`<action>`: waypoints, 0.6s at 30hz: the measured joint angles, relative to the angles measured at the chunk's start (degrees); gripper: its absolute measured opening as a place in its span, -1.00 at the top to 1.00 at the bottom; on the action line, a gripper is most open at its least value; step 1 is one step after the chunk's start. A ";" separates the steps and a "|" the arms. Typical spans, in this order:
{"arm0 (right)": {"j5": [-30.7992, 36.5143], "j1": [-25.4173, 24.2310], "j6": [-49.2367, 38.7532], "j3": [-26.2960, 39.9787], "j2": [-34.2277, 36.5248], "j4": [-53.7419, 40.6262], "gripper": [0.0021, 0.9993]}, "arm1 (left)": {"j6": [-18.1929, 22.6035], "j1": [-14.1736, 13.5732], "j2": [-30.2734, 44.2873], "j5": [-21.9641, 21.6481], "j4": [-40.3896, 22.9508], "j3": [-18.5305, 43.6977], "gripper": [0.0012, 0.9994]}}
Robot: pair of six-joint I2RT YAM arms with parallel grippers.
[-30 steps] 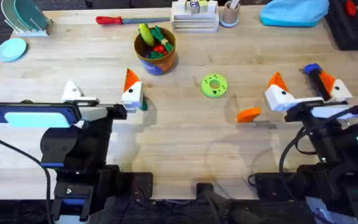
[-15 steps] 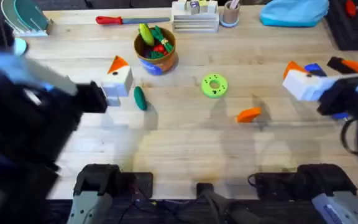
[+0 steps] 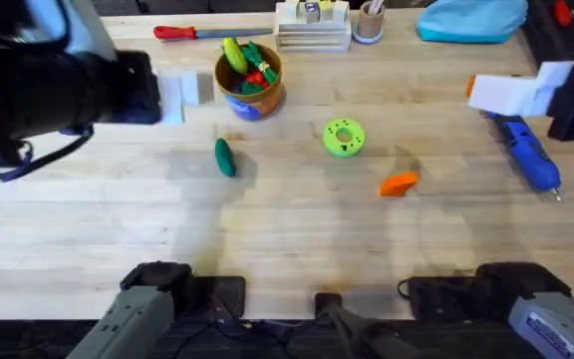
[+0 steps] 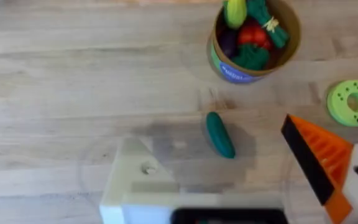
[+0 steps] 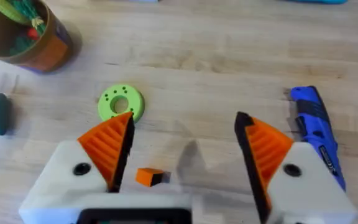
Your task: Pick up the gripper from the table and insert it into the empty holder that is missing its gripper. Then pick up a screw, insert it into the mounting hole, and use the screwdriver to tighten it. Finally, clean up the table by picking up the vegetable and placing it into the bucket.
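Stood upright, gripper just beside green disc on its bucket-far side; looked light, stiff, ribbed, best pinched across thin edges; right gripper spread empty above; left gripper spread too.

Left arm — dark, blurred, edge-cropped.

Overhead down and forward; both wrist views near, downward, sharing the green disc.
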 joint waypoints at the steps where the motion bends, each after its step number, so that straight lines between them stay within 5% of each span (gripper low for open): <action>1: 0.00 0.00 -0.02 0.00 0.18 -0.08 -0.88 | 0.00 0.00 0.88 0.09 -1.05 0.00 -0.99; 6: 0.00 0.00 0.00 0.00 0.58 -0.10 -0.89 | -0.69 0.00 7.22 3.49 -6.14 -0.26 -0.99; 14: 0.00 0.00 0.00 0.00 0.58 -0.10 -0.89 | -3.28 0.00 20.51 12.00 -4.91 -4.78 -0.99; 16: 0.00 0.00 0.00 0.00 0.56 -0.10 -0.89 | -3.72 0.00 22.21 13.06 -4.49 -5.07 -0.65; 18: 0.00 0.00 -0.01 0.00 0.58 -0.10 -0.89 | -3.70 0.01 22.67 13.66 -3.93 -5.12 -0.01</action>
